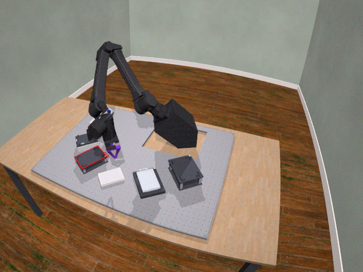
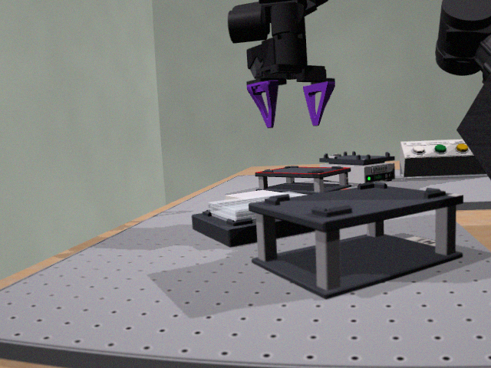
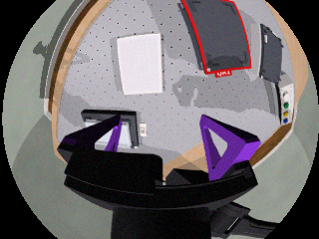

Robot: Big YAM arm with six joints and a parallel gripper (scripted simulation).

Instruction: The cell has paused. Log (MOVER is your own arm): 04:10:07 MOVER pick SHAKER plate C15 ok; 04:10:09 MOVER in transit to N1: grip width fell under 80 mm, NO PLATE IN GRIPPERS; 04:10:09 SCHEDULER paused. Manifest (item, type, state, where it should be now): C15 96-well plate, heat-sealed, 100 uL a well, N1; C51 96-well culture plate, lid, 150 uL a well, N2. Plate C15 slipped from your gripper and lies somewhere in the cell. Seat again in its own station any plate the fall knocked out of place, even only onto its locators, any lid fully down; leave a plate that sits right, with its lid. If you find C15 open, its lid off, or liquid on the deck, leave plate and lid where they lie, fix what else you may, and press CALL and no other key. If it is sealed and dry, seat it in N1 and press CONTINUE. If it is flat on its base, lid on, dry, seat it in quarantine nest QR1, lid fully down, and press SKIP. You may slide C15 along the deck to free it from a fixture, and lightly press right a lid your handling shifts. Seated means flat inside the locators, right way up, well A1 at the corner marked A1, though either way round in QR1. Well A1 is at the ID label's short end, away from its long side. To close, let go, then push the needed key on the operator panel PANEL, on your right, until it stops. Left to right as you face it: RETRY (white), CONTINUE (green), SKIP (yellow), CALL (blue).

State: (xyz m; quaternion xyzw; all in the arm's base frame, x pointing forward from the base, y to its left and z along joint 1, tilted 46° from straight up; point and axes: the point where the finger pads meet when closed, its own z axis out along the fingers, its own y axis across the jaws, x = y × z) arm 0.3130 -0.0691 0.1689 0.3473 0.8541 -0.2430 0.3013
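The white plate (image 1: 110,177) lies flat on the worktop (image 1: 181,211) between the red-edged nest (image 1: 91,157) and the low nest, probably light, stiff and slippery, best taken across its long sides by the tool (image 2: 291,103), whose fingers stand apart, empty.

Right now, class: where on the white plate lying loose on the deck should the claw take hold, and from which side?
From straight above, across its two long edges. The white plate lies flat on the deck, apart from the red-rimmed nest; its short span looks likelier to fit the open claw.
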